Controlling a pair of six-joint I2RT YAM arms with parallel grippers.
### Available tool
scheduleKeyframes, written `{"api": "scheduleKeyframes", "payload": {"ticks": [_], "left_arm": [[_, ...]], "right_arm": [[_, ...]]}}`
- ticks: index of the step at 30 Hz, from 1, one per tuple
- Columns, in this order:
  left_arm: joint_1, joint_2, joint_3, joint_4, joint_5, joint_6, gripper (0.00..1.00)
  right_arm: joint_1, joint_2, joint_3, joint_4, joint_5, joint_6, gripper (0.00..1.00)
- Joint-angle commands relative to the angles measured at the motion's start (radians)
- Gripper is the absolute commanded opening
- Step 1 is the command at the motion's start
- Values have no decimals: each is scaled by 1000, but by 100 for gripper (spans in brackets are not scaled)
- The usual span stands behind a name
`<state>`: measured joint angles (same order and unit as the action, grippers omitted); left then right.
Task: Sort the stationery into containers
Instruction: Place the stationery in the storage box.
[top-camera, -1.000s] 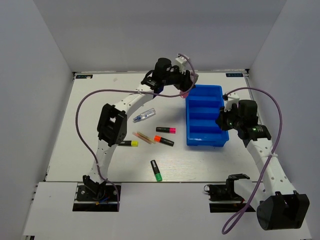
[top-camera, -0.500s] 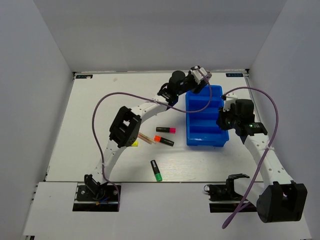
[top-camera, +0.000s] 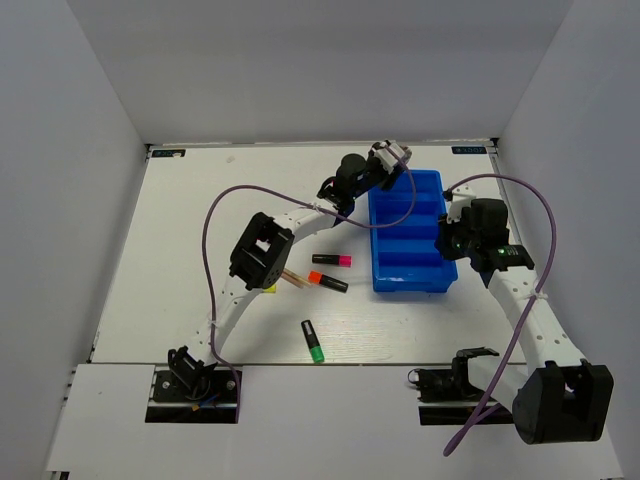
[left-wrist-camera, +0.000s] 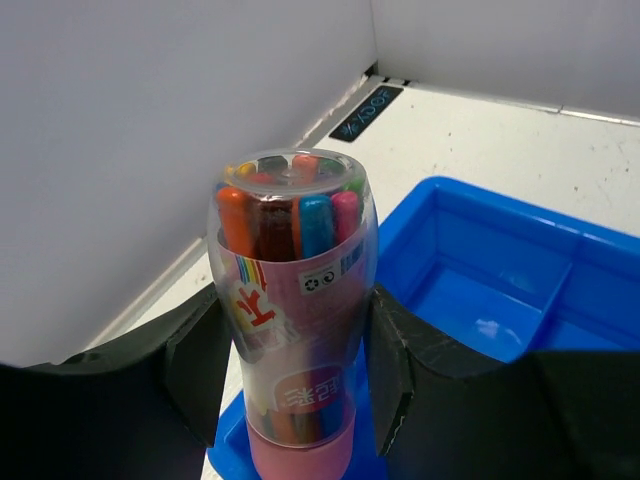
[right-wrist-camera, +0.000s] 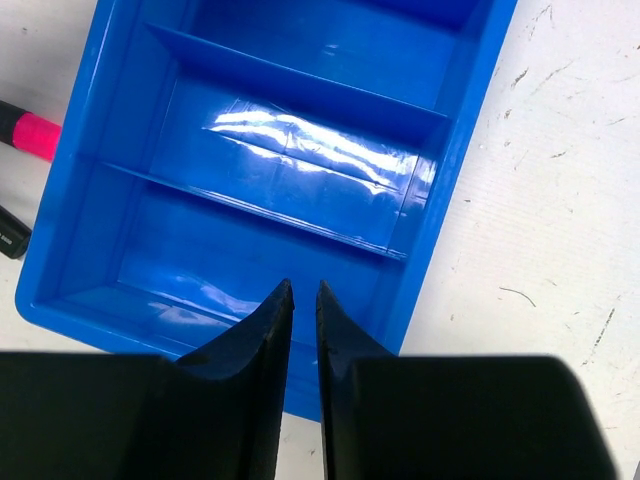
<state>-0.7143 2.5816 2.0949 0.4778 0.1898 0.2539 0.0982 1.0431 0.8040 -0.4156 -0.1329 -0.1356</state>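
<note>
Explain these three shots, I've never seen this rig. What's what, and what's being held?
A left arm and a right arm are bolted at the near edge of a table. Each ends in a two-finger gripper. The wide picture comes from a fixed camera above and behind them. The other two come from cameras on the wrists, looking past each arm's own fingers. The left gripper is shut on a clear tube of coloured pens, above the far corner of the blue bin. The right gripper is shut and empty at the bin's right edge. Loose on the table: pink highlighter, orange highlighter, green highlighter, tan sticks.

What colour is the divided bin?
The bin is bright blue; the right wrist view shows it best.
</note>
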Motion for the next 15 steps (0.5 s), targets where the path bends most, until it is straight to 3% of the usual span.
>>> {"api": "scheduleKeyframes", "payload": {"ticks": [1,3,5,9,15], "left_arm": [[-1,-44,34,64,-7,-31,11],[-2,-40,33,55,-4,-53,24],[-4,-40,45,38,-7,-65,43],[-4,-37,57,25,-18,-87,60],[-5,-37,68,4,-29,-104,64]], "right_arm": [[0,6,4,26,3,-10,19],[-3,5,4,26,0,-9,19],[-2,2,1,26,1,-10,20],[-2,-3,0,31,-5,-9,23],[-3,-2,0,31,-7,-6,24]]}}
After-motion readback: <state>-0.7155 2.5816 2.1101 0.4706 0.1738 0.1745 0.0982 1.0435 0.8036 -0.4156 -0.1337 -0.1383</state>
